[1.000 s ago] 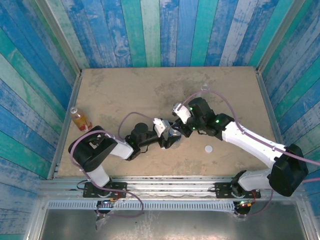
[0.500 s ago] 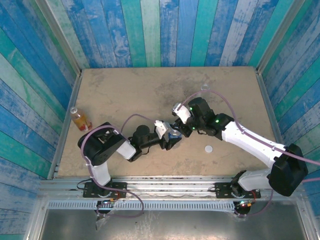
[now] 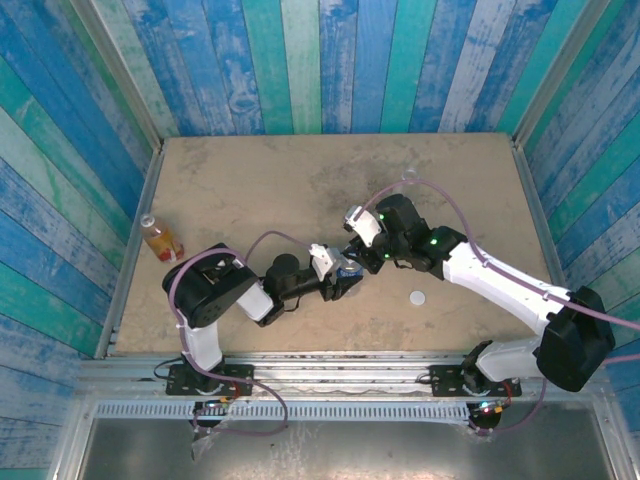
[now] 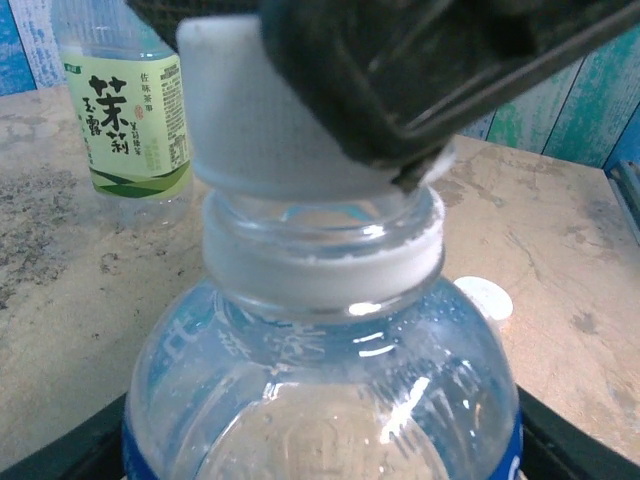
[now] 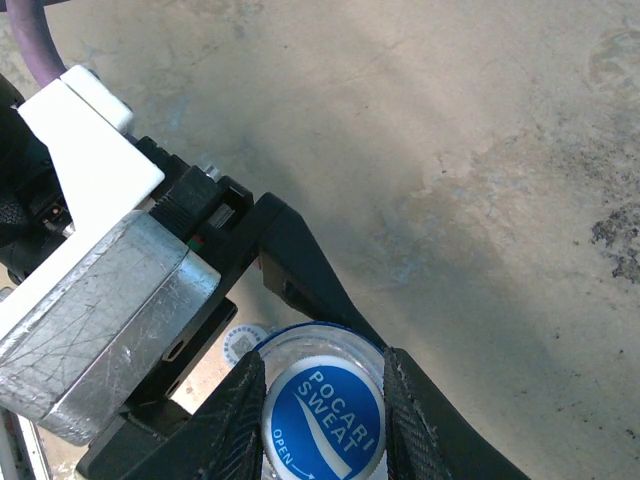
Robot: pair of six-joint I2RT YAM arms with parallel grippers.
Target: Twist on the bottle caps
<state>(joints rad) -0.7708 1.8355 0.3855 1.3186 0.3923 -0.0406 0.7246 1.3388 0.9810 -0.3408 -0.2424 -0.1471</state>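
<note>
- Orange bottle [image 3: 158,238]: capped, upright at the table's [image 3: 250,180] left edge, well apart from both arms.
- Left gripper [image 3: 343,280]: clamped around the blue-label bottle [image 4: 320,390], which stands upright mid-table.
- Right gripper [image 5: 325,400]: above that bottle, pinching the blue cap [image 5: 322,425] seated on its neck. Its body hides part of the cap from the left wrist view.
- Loose white cap [image 3: 417,297]: flat on the table, just right of the grippers.
- Green-label bottle [image 4: 125,110]: upright at the far side, uncapped.
</note>
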